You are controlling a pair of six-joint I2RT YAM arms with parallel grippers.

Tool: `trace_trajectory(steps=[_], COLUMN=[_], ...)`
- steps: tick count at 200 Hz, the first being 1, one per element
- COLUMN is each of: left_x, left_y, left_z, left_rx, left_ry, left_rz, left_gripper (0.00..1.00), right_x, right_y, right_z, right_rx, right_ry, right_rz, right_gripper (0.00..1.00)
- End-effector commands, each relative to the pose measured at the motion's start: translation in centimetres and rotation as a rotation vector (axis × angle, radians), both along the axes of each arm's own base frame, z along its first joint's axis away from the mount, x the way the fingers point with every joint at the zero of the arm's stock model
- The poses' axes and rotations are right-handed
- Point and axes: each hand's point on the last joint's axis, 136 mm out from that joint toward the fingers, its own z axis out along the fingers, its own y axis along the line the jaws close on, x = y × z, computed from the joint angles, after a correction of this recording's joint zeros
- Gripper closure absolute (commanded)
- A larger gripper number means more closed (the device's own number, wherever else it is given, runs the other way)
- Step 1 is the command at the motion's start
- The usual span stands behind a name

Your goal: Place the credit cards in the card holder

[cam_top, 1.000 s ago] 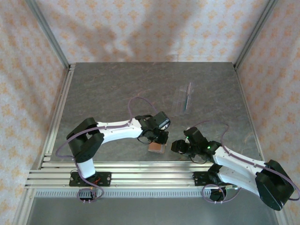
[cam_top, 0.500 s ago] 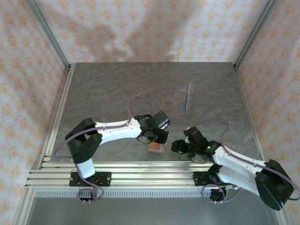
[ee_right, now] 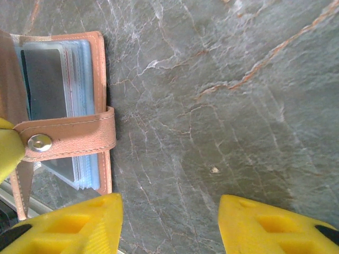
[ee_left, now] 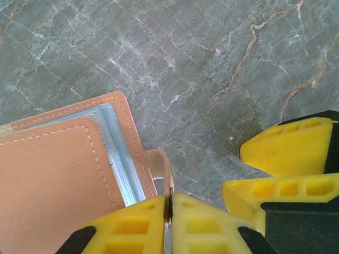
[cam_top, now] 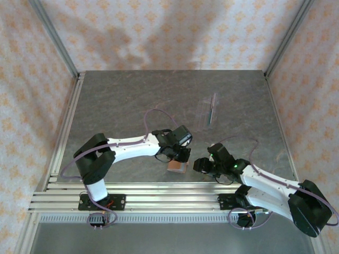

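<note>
Holder (cam_top: 177, 166) lies on the table (cam_top: 116, 106) at 6 o'clock, close to the near edge. Expect a light, soft leather body that flexes and may slide on the smooth top; pin it before loading. Clear sleeves (ee_right: 87, 69) look thin and slippery; one appears to carry a grey card (ee_right: 45, 79). Tab (ee_right: 74, 138) is the firmest handle: thin, stitched, with a metal snap (ee_right: 40, 143). Left arm reaches in low from 9 o'clock, elbow bent; left gripper (ee_left: 170, 203) is clenched on the tab end. Right arm lies low from 4 o'clock; right gripper (ee_right: 169, 217) stands released, nothing between its fingers, at 3 o'clock of the holder. Stand (cam_top: 208, 111), clear plastic, at 1 o'clock of the holder, carries a thin dark strip, possibly a card
</note>
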Motion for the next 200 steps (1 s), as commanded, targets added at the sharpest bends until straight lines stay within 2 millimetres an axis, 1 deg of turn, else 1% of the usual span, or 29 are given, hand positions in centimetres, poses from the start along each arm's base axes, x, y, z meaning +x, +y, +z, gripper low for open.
trace_trajectory(steps=[1, 29, 55, 91, 140, 149, 193, 200], left_x=[0.1, 0.1, 0.0, 0.0, 0.0, 0.0, 0.1, 0.1], left_y=[-0.6, -0.6, -0.7, -0.7, -0.7, -0.7, -0.5, -0.4], left_z=[1.1, 0.9, 0.8, 0.8, 0.1, 0.2, 0.1, 0.0], left_rx=[-0.017, -0.013, -0.014, -0.011, 0.004, 0.002, 0.011, 0.014], left_ry=[-0.014, -0.011, -0.008, -0.007, 0.002, 0.001, -0.004, -0.002], left_rz=[-0.014, -0.014, -0.014, -0.017, -0.017, -0.016, -0.015, -0.014], left_gripper=[0.84, 0.78, 0.8, 0.81, 0.78, 0.79, 0.95, 0.95], right_x=[0.4, 0.4, 0.4, 0.4, 0.4, 0.4, 0.4, 0.3], right_y=[-0.8, -0.7, -0.6, -0.6, -0.5, -0.4, -0.5, -0.5], right_z=[-0.7, -0.7, -0.6, -0.6, -0.5, -0.4, -0.5, -0.6], right_rx=[-0.048, -0.049, -0.046, -0.045, -0.041, -0.04, -0.042, -0.041], right_ry=[-0.009, -0.007, -0.008, -0.008, -0.006, -0.006, -0.005, -0.005], right_rz=[-0.02, -0.018, -0.015, -0.015, -0.008, -0.008, -0.01, -0.01], right_gripper=[0.48, 0.48, 0.48, 0.48, 0.48, 0.48, 0.48, 0.48])
